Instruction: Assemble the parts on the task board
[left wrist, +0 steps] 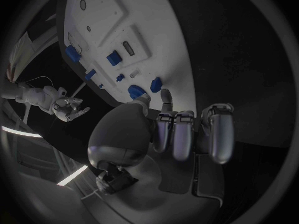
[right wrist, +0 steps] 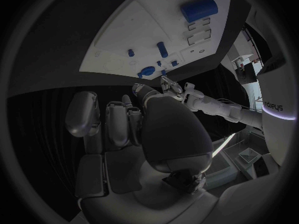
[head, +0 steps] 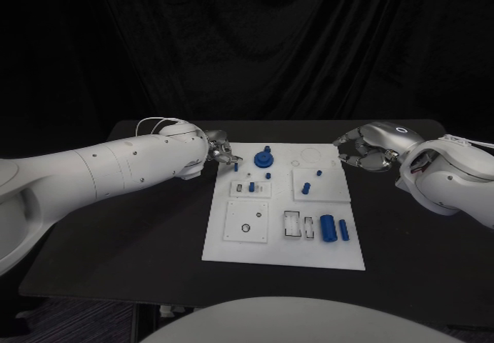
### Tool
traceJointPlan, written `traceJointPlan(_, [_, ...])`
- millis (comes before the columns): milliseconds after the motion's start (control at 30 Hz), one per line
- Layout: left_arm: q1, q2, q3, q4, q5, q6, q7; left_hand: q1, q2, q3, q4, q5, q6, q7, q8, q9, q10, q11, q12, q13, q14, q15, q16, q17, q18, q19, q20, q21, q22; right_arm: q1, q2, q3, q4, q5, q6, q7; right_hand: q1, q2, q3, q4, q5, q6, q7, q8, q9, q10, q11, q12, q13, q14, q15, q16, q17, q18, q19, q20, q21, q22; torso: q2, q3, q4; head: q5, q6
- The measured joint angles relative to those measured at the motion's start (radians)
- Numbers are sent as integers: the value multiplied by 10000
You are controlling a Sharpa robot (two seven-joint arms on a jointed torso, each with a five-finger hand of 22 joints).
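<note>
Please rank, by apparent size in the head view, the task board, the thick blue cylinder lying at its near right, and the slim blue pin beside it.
1. task board
2. thick blue cylinder
3. slim blue pin: about as long as the cylinder, but clearly thinner.

A round blue part and a small one sit near the task board [head: 237,243]'s far edge, seemingly.

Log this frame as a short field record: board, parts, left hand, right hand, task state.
board: white task board in the middle of the black table
parts: blue pieces; round knobbed part at far edge, large cylinder near right
left hand: at board's far left corner, beside a small blue peg; contact unclear
right hand: off far right corner, fingers curled, holds nothing
task state: parts still loose
</note>
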Motion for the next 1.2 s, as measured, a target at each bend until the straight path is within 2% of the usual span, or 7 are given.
traceJointPlan(467, [-43,31,0,-7,0,114,16,0,0,-27,27,0,36,36,-40,-20,0,0,0,0,-36,36,0,0,0,0,0,0,0,-2,4,-1,-1,0,6,3,0,0,0,0,0,0,0,0,1,0,0,0,1,0,0,0,0,0,0,0,0,0,0,7,-2,-10,0])
traceJointPlan(667, [-56,54,0,-25,0,155,40,35,102,-27,27,0,36,36,-114,-70,0,0,0,0,-36,36,0,0,0,0,0,0,0,-2,19,-1,-6,0,14,4,-41,-41,29,29,0,0,0,0,-17,0,0,-59,-5,0,0,-51,0,0,0,0,0,0,-1,8,-2,-9,0])
traceJointPlan(1067, [-68,96,0,-68,-1,185,133,235,220,-54,-1,547,109,36,-378,-198,0,0,0,0,-36,36,0,0,1,0,0,-44,0,-4,19,0,-9,1,34,4,-41,-41,29,29,-1,0,0,0,-17,0,0,-58,-6,0,0,-51,0,1,0,0,0,-1,1,4,-4,6,0])
traceJointPlan(1200, [-73,118,0,-89,-1,197,159,274,224,-54,-1,581,109,36,-387,-235,-36,36,0,0,-36,36,0,0,-1,0,0,-44,0,-4,24,-2,-11,1,43,4,-41,-41,56,1,-1,0,0,0,-17,0,0,-58,-6,0,0,-50,0,1,0,0,-62,-1,2,3,-5,10,0])
